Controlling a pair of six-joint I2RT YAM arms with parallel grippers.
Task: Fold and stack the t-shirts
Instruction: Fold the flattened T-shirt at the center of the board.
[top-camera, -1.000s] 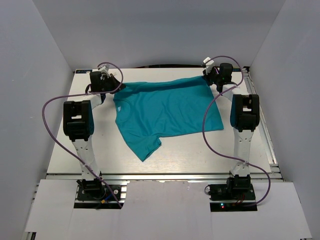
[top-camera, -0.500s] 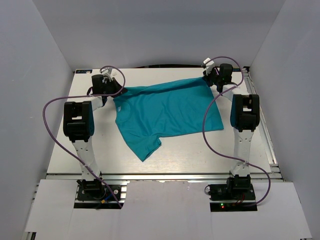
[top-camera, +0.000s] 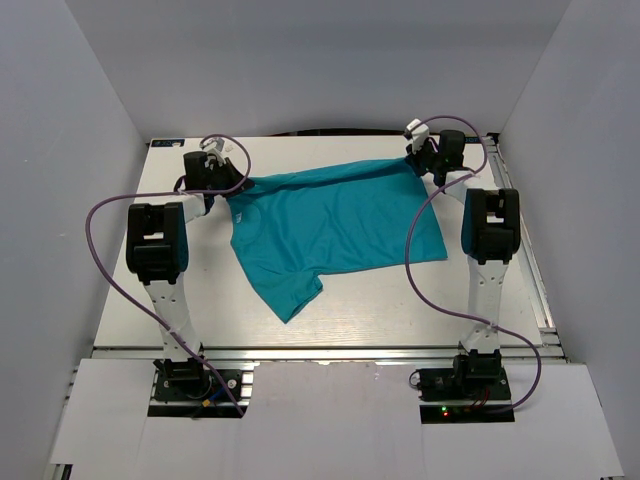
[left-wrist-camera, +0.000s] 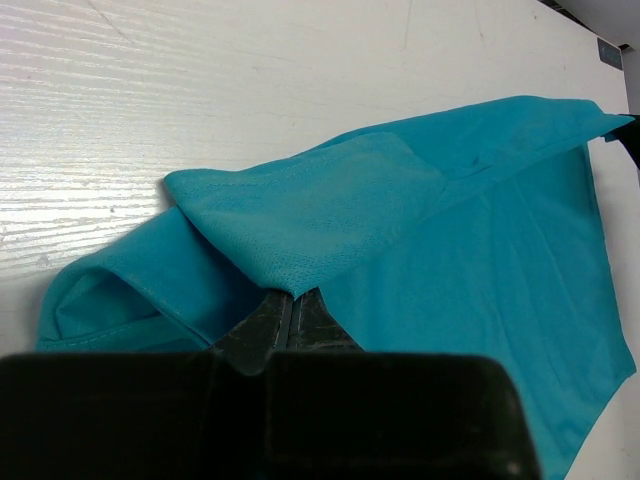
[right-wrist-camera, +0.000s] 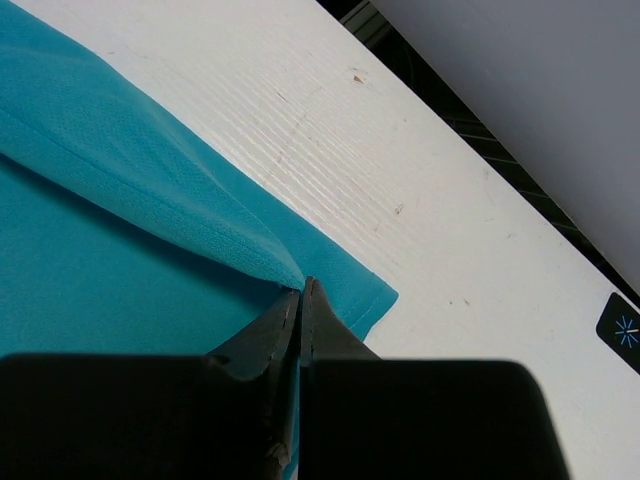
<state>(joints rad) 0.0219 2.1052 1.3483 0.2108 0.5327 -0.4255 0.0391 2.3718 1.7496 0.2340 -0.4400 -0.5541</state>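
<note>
The left pincer (left-wrist-camera: 292, 300) is clamped shut on a fold of teal cloth at what looks like the far sleeve and shoulder of the t-shirt (top-camera: 335, 225). The right pincer (right-wrist-camera: 300, 290) is likewise pinched tight on the far corner at the hem end. From above, both grips sit at the far side of the counter (top-camera: 400, 300), the left pincer (top-camera: 232, 180) toward the left rim and the right pincer (top-camera: 420, 158) toward the right rim. The shirt's far edge is stretched in a nearly straight line between them.

Outward from that held edge, the whole garment lies on the side of the arm bases, spread flat on the counter. Its long axis runs left to right, with the neck end by the left arm and the hem end by the right. The other sleeve pokes toward the near edge, left of centre.

The fold seems to turn on this: the cloth lies nearward of both pincers and the held line is parallel to the shirt's length. Carrying that edge evenly toward the bases would probably lay the far half over the near half. Neither arm is nearer to the work, since each owns one end.
</note>
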